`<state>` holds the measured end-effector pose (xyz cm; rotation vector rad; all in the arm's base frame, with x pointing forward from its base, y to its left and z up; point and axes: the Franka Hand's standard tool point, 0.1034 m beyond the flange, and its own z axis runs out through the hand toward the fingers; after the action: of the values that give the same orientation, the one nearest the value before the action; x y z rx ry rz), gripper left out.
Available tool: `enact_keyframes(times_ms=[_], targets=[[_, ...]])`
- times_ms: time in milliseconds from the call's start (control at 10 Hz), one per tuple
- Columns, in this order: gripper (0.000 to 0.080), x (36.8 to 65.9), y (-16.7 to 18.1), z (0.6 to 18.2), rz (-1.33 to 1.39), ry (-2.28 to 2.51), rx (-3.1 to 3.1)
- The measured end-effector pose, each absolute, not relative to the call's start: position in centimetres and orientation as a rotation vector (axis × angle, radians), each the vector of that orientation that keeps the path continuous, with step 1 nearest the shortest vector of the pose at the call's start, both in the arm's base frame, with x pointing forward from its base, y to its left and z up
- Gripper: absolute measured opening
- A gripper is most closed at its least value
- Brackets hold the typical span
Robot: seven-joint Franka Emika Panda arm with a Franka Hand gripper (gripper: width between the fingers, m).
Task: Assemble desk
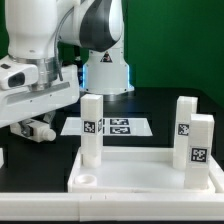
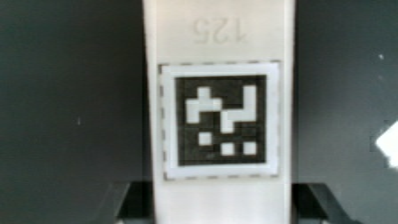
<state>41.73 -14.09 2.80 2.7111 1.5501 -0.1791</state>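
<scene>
Quick progress check on the desk build. The desk panel (image 1: 130, 182) is lying upside down at the front of the exterior view with three legs already standing in it. The left leg (image 1: 92, 125) is in the far corner on the exterior view's left. The far right leg (image 1: 186, 115) and the near right leg (image 1: 199, 140) are on the exterior view's right. I can't tell from here whether they're fully seated or just dropped in.

The corner hole (image 1: 85, 181) at the front on the exterior view's left is empty, so by my count that's the one spot left.

The claw (image 1: 38, 128) is low down on the exterior view's left, well away from the panel. In the wrist view the claw (image 2: 214, 200) is about half closed, with the fourth leg (image 2: 217, 60) sitting right between its fingers (image 2: 132, 203). The leg's tag (image 2: 221, 120) faces the camera. The fingers look snug against both sides, so I'd call it a grip rather than just hovering.

The marker board (image 1: 135, 127) sits behind the panel, out of the way.

I'd say it's roughly three quarters done. What's left is carrying this last leg over, getting it into the empty hole and seating it.
</scene>
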Motion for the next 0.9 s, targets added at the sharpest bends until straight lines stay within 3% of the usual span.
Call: enact_keyframes(times_ms=[100,600,900], targets=[[0.0284,41.6,-11.9,3.1,-0.144,1.782,2.555],[0.0284,41.0,-12.8,3.1,-0.188,2.073,2.321],[0.0284,39.8,-11.2,3.2,-0.216,2.539,1.848]])
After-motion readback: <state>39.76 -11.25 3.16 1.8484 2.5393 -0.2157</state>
